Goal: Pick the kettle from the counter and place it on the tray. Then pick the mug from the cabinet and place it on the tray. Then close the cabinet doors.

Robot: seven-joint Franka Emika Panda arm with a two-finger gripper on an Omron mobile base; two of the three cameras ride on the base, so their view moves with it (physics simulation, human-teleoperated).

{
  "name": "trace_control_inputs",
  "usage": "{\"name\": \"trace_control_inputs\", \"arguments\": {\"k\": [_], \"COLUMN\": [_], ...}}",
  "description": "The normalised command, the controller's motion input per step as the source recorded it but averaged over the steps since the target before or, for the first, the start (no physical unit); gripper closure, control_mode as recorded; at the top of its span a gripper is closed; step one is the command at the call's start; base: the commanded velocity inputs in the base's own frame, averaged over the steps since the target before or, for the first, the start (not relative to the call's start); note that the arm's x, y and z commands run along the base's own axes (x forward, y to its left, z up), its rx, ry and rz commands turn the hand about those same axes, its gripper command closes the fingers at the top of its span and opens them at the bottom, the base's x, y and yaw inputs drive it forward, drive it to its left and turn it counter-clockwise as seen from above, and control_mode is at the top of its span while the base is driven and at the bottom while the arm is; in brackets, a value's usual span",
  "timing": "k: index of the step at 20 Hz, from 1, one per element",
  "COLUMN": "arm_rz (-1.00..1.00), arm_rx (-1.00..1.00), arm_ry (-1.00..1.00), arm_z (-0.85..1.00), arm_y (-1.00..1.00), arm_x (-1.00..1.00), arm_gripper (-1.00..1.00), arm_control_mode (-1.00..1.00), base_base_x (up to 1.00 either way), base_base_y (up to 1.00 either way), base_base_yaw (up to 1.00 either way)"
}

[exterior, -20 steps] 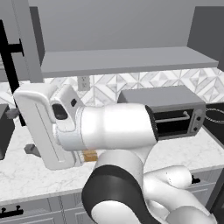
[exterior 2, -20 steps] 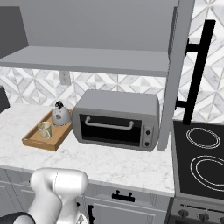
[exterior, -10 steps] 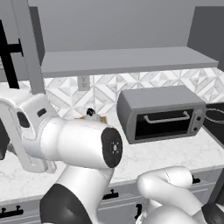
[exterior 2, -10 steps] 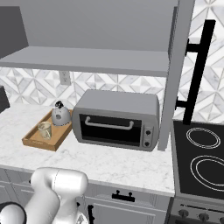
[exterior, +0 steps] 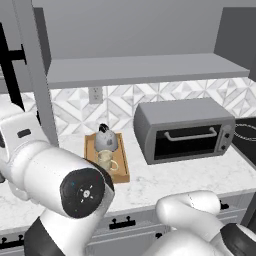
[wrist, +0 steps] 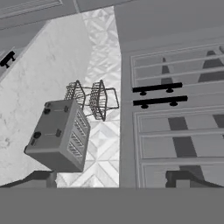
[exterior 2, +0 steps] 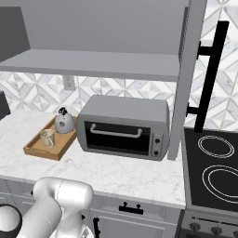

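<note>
The speckled grey kettle [exterior: 106, 140] [exterior 2: 64, 122] with its black knob stands at the far end of the wooden tray [exterior: 121, 165] [exterior 2: 39, 151] on the counter [exterior: 200, 175]. The cream mug [exterior: 105, 161] [exterior 2: 47, 138] sits on the tray just in front of it. Above, the cabinet shelf [exterior: 150, 70] [exterior 2: 93, 62] is bare. Both cabinet doors [exterior: 34, 75] [exterior 2: 185, 79] stand open, edge-on, with black bar handles. In the hand view my gripper [wrist: 111, 178] is open with nothing between its fingertips [wrist: 43, 177], far from the tray.
A grey toaster oven [exterior: 185, 131] [exterior 2: 123, 128] stands right of the tray. A black stovetop [exterior 2: 211, 172] lies at the right. The hand view looks at a small grey toaster [wrist: 59, 135], a wire rack [wrist: 92, 99] and closed panelled doors with two black handles [wrist: 157, 95].
My arm has swung left and down in the left base view, uncovering the tray with kettle and mug. The gripper stays open. Nothing on the counter has moved.
</note>
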Motion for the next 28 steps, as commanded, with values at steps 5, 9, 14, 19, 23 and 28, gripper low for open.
{"name": "trace_control_inputs", "arguments": {"k": [5, 9, 14, 19, 23, 28], "arm_rz": [-0.22, -0.18, -0.19, -0.22, -0.21, -0.21], "arm_rx": [0.0, 0.0, 0.0, 0.0, 0.0, 0.0], "arm_ry": [0.03, 0.02, 0.07, 0.14, 0.15, 0.15], "arm_z": [0.0, 0.01, 0.02, 0.0, 0.0, 0.0], "arm_y": [-0.33, -0.43, -0.58, -0.77, -0.76, -0.72], "arm_x": [0.12, 0.2, 0.29, 0.4, 0.44, 0.48], "arm_gripper": [-1.0, -1.0, -1.0, -1.0, -1.0, -1.0], "arm_control_mode": [-1.0, -1.0, -1.0, -1.0, -1.0, -1.0], "base_base_x": [0.0, 0.0, 0.0, 0.0, 0.0, 0.0], "base_base_y": [0.0, 0.0, 0.0, 0.0, 0.0, 0.0], "base_base_yaw": [0.0, 0.0, 0.0, 0.0, 0.0, 0.0]}}
